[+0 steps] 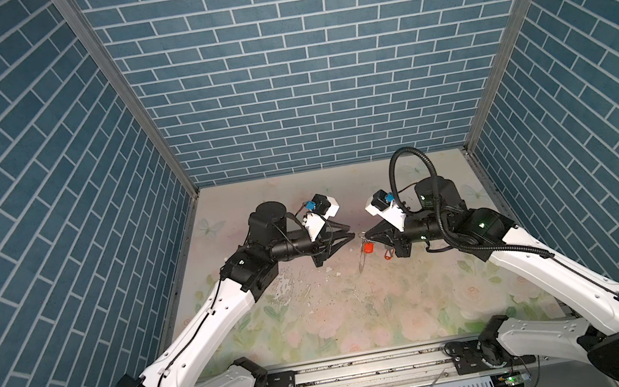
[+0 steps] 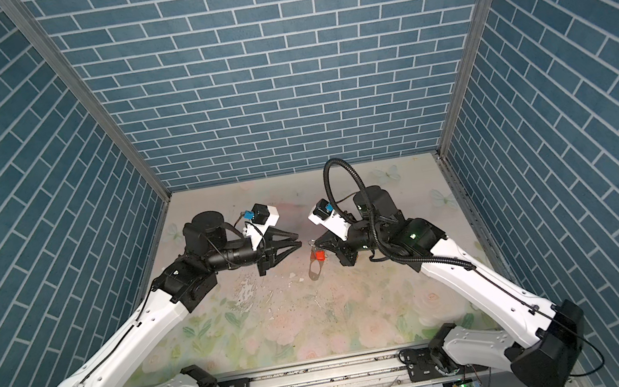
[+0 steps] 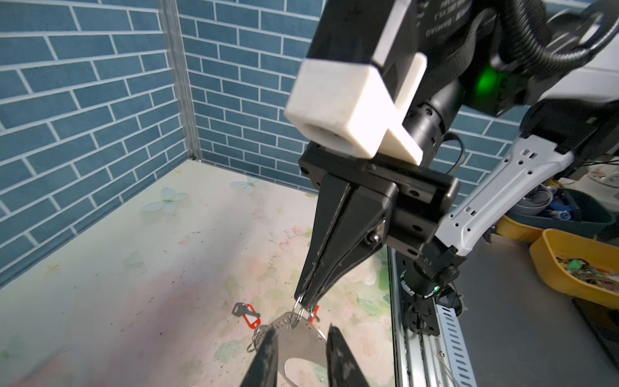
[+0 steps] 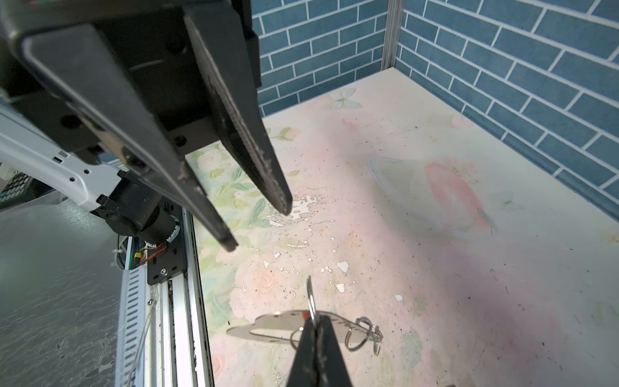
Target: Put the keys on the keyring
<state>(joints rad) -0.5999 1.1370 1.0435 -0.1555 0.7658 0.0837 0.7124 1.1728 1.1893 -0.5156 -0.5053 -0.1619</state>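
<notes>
One small ring (image 4: 311, 298) of the keyring (image 3: 299, 340) sits pinched in my closed right gripper (image 3: 305, 303); my left gripper (image 4: 258, 228) gapes slightly, empty.

In a top view the left gripper (image 1: 353, 236) sits near the right gripper (image 1: 362, 235), at its nine o'clock. The keyring (image 1: 362, 261) hangs at the right gripper's six o'clock, one key (image 1: 368, 247) just beside it.

You see walls (image 1: 281, 81): blue brick pattern, pale grout lines. Surface (image 1: 360, 312): pale floral print, pink roses, green leaves, white butterflies. Keys (image 3: 244, 311): silver, orange-red tags. Keyring (image 3: 301, 338): grey metal plate, silver rings. Arms (image 1: 204, 333): white shells, black joints.
</notes>
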